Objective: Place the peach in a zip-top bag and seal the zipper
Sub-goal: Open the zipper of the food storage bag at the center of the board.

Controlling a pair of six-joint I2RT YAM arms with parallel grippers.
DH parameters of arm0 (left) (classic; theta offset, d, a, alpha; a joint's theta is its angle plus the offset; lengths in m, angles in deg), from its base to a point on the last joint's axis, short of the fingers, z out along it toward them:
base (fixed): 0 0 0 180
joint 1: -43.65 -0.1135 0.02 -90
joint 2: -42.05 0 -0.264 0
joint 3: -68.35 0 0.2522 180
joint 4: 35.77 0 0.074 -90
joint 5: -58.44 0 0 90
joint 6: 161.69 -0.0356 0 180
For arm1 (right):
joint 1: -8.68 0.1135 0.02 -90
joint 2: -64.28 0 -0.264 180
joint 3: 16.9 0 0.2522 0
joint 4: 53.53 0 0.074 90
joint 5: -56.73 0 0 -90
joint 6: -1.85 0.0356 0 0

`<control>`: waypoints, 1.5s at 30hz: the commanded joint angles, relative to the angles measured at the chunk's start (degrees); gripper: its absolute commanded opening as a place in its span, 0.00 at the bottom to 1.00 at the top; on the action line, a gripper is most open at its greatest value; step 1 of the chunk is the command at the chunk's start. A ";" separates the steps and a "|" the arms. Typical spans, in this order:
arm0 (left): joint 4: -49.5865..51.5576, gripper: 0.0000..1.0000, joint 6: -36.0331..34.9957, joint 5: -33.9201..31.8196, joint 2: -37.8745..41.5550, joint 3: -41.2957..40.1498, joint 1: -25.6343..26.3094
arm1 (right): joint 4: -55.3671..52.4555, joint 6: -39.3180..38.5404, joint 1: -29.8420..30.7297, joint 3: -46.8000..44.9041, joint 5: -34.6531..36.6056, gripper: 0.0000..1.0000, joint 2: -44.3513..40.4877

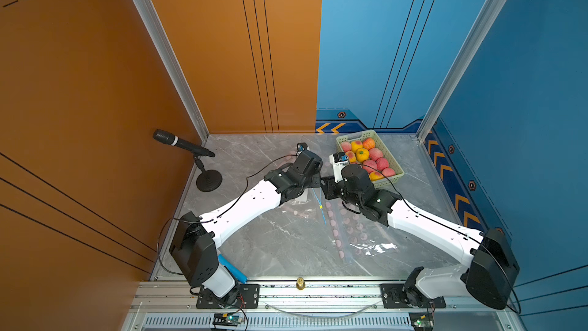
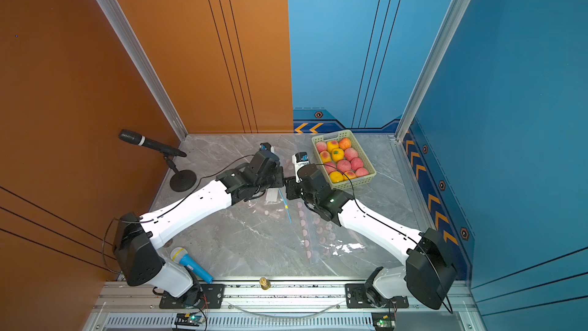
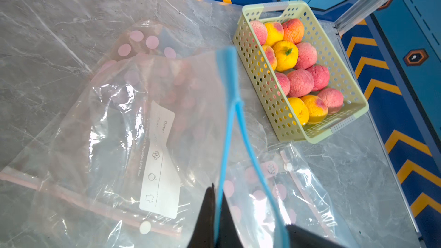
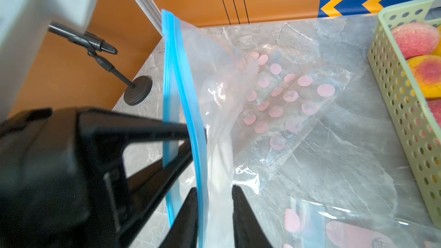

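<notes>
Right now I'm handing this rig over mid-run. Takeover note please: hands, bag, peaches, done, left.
Left hand: shut on the blue zipper edge of the clear zip-top bag, lifting that edge.
Right hand: open, jaws astride the same bag edge, not clamping.
Peaches: all in the green basket beside the bag; none held, none bagged.
Done: bag mouth raised, zipper parted at the held end.
Left: pick a peach, put it in, seal the zipper.
</notes>
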 commanded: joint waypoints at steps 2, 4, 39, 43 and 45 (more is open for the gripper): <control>-3.08 0.00 3.63 1.00 1.16 -1.49 -1.96 | -7.56 2.68 1.15 -1.52 2.82 0.42 -5.19; -4.12 0.00 4.42 1.53 1.17 -2.14 -2.82 | -10.49 4.04 1.85 -1.37 3.01 0.43 -5.61; -4.01 0.00 6.19 6.35 0.27 -2.25 -4.38 | -12.63 -3.51 7.02 5.94 5.49 0.21 8.77; -4.05 0.00 6.46 6.27 0.33 -2.43 -4.73 | -12.67 -3.55 7.03 5.59 5.23 0.09 8.60; -4.19 0.00 6.59 6.28 0.59 -2.43 -5.14 | -12.63 -3.44 6.95 5.07 4.99 0.08 8.36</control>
